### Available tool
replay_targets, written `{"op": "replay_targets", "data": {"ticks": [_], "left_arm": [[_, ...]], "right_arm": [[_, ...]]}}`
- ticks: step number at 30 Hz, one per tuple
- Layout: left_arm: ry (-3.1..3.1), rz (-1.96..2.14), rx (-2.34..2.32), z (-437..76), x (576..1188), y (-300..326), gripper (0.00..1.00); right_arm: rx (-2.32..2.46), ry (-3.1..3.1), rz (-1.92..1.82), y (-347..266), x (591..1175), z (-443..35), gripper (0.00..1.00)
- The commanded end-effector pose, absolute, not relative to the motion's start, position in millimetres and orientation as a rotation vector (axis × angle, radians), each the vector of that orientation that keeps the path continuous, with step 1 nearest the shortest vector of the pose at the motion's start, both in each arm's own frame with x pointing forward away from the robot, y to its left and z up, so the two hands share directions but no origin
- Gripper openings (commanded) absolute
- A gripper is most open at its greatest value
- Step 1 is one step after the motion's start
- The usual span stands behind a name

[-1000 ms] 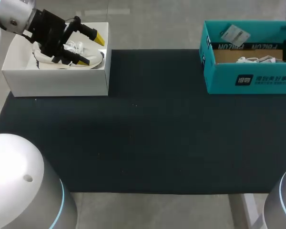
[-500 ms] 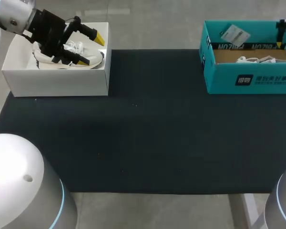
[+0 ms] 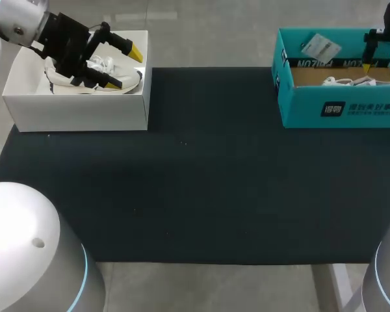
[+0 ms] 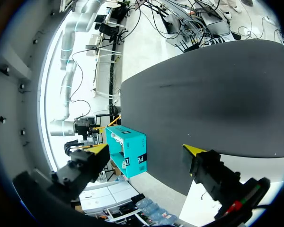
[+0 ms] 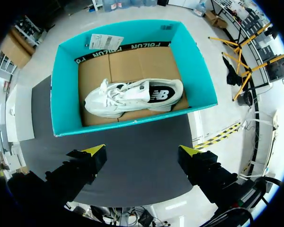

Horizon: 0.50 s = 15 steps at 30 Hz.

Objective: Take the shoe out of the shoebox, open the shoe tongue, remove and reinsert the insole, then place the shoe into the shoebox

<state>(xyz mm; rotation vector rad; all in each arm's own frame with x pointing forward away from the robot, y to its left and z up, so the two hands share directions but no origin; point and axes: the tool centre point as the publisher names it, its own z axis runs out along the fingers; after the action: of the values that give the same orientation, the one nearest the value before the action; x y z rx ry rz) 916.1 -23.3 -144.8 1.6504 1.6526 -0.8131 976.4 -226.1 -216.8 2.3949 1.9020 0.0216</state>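
A teal shoebox (image 5: 66,85) stands at the table's far right corner, and a white shoe (image 5: 132,97) lies on its side on the brown cardboard inside. My right gripper (image 5: 142,151) hangs open above the box's near wall, clear of the shoe; one of its fingers (image 3: 369,47) shows in the head view over the teal shoebox (image 3: 338,107). At the far left stands a white box (image 3: 78,110) with another white shoe (image 3: 97,65) in it. My left gripper (image 3: 125,67) is open well clear of that shoe, and the left gripper (image 4: 147,149) has nothing between its fingers.
A black mat (image 3: 195,175) covers the table between the two boxes. A white tag (image 3: 320,45) lies on the teal box's far flap. The teal shoebox (image 4: 128,152) is far ahead of my left gripper across the mat.
My right gripper has shifted left, so one finger now shows over the teal box in the head view. The left arm has stayed still.
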Motion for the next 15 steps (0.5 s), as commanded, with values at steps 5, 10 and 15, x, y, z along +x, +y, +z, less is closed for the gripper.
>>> {"op": "replay_targets", "data": {"ticks": [5, 10, 15], "left_arm": [[1.654, -0.811, 1.653, -144.7, 916.2, -23.5, 1.0], [1.596, -0.767, 1.696, -149.3, 933.8, -13.0, 1.0], [1.577, -0.614, 1.773, -146.8, 968.5, 12.4, 1.0]], "right_arm": [[2.346, 1.858, 0.083, -219.9, 957.7, -215.0, 1.0], [2.346, 1.858, 0.083, -219.9, 957.7, -215.0, 1.0], [2.346, 1.858, 0.083, -219.9, 957.7, -215.0, 1.0]]}}
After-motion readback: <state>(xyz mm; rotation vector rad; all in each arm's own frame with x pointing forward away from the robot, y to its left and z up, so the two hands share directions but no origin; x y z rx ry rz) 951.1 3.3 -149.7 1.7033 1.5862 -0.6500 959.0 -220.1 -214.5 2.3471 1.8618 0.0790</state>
